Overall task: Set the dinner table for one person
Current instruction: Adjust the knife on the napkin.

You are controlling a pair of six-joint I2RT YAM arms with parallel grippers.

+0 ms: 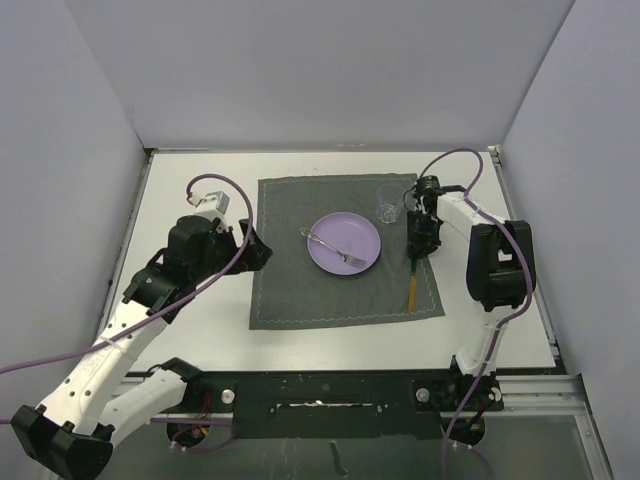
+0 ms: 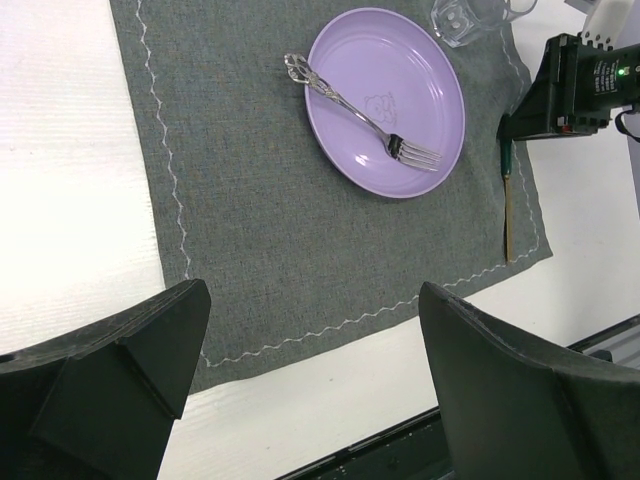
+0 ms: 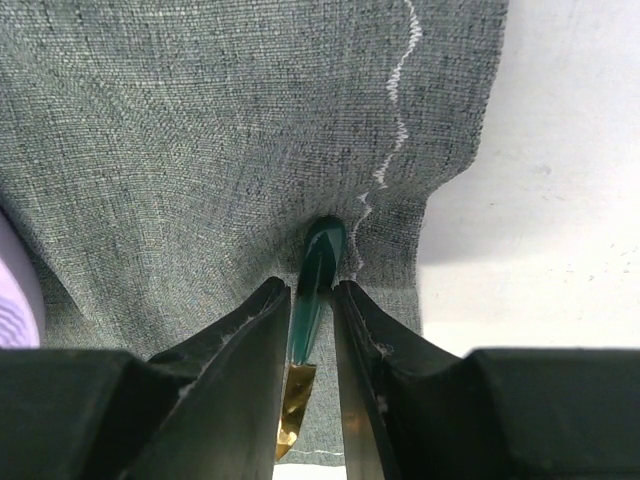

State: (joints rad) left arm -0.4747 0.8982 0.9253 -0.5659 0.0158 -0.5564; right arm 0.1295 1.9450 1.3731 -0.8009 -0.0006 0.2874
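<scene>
The white dinner table (image 1: 300, 165) carries a dark grey stitched placemat (image 1: 300, 290). A purple plate (image 1: 362, 232) sits on the mat with a silver fork (image 1: 333, 247) lying across it. A clear glass (image 1: 387, 208) stands at the plate's far right. A knife (image 1: 411, 290) with a green handle (image 3: 320, 255) and gold blade (image 3: 293, 410) lies along the mat's right edge. My right gripper (image 3: 311, 288) is part open around the knife's handle, low on the mat, which puckers at the handle's tip. My left gripper (image 2: 312, 292) is open and empty over the mat's left edge.
In the left wrist view the plate (image 2: 420, 70), fork (image 2: 360, 110), glass (image 2: 465, 18), knife (image 2: 509, 220) and right gripper (image 2: 570, 85) all show. Grey walls enclose the table on three sides. A metal rail (image 1: 330, 385) runs along the front edge.
</scene>
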